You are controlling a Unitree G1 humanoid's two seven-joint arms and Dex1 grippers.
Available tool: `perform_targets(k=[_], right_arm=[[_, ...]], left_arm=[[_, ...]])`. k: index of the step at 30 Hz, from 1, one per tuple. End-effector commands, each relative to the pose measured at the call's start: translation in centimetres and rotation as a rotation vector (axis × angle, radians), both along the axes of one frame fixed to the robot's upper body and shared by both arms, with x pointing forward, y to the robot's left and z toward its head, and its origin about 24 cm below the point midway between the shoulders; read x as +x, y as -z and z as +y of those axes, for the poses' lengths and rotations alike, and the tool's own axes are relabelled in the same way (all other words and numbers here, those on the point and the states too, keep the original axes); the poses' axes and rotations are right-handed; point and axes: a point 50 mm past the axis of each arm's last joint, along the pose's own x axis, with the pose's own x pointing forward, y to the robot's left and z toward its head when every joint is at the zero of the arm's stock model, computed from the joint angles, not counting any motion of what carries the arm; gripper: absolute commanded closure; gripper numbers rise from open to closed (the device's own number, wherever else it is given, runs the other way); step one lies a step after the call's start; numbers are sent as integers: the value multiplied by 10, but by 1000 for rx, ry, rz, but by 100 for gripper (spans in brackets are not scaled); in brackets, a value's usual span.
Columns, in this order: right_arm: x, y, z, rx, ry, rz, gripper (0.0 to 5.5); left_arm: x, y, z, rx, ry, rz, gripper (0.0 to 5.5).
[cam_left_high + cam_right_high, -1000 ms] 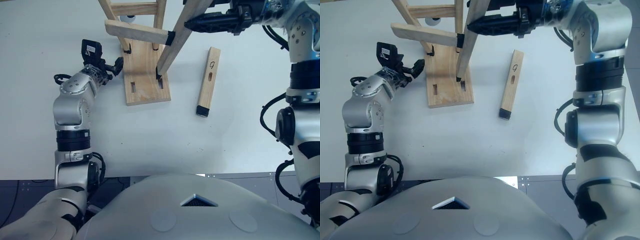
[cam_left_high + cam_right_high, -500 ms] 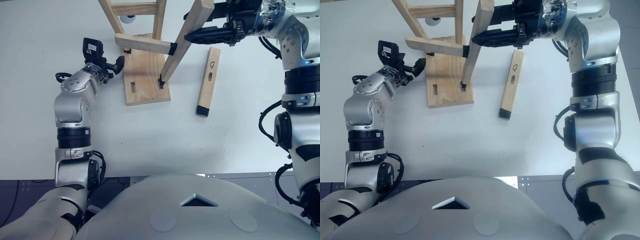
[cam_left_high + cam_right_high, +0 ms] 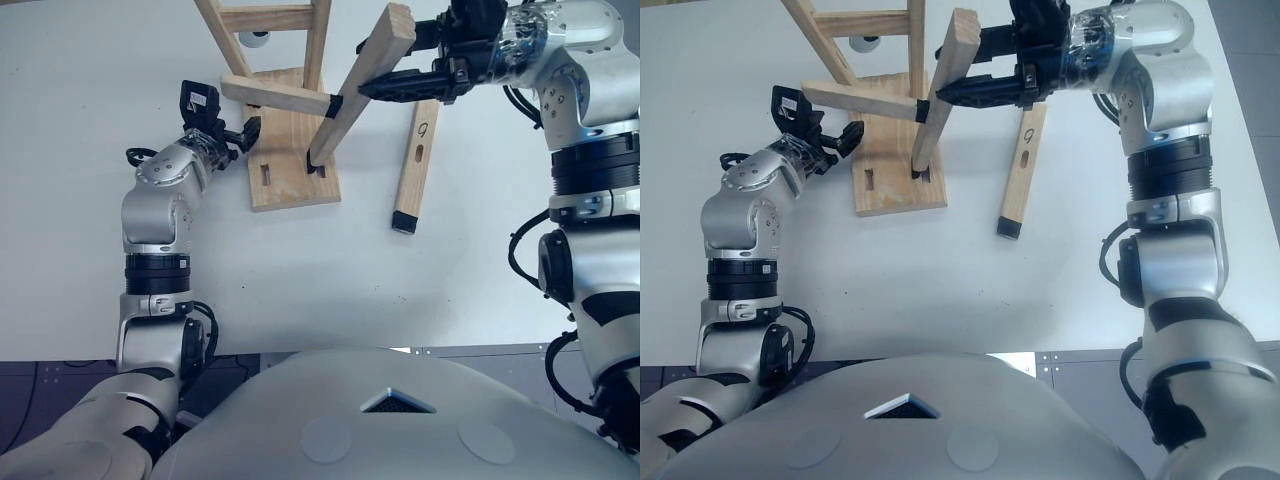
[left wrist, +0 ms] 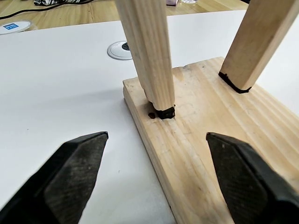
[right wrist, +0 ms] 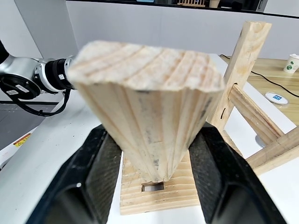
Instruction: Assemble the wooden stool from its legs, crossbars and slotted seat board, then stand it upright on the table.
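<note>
The slotted seat board [image 3: 290, 150] lies flat on the table. Two legs joined by a crossbar [image 3: 268, 18] stand in its far slots. My right gripper [image 3: 368, 70] is shut on a third leg [image 3: 362, 85], held tilted, with its black-marked lower end at a near slot [image 3: 316, 166]. A crossbar [image 3: 275, 95] sticks out leftward from that leg. My left gripper [image 3: 243, 135] is open at the board's left edge, a finger [image 4: 70, 179] on each side of the board's corner [image 4: 154, 140]. The right wrist view shows the leg's top end [image 5: 149, 107] between the fingers [image 5: 93, 182].
A loose leg [image 3: 415, 165] with a slot lies flat on the table to the right of the board, under my right arm. A round cable port [image 4: 122, 48] sits in the tabletop beyond the board. Open tabletop lies nearer to me.
My right gripper has lowered the held leg and its crossbar. My left gripper has moved right, closer to the board's left edge.
</note>
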Motion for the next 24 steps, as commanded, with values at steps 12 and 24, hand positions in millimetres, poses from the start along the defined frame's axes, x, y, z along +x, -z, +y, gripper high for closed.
perform_targets(k=[12, 24], right_arm=[[6, -20, -2, -146, -69, -8, 345], [13, -18, -2, -210, -56, -48, 345]], left_arm=[[-4, 7, -9, -20, -20, 4, 162], [-5, 10, -14, -31, -21, 4, 162]])
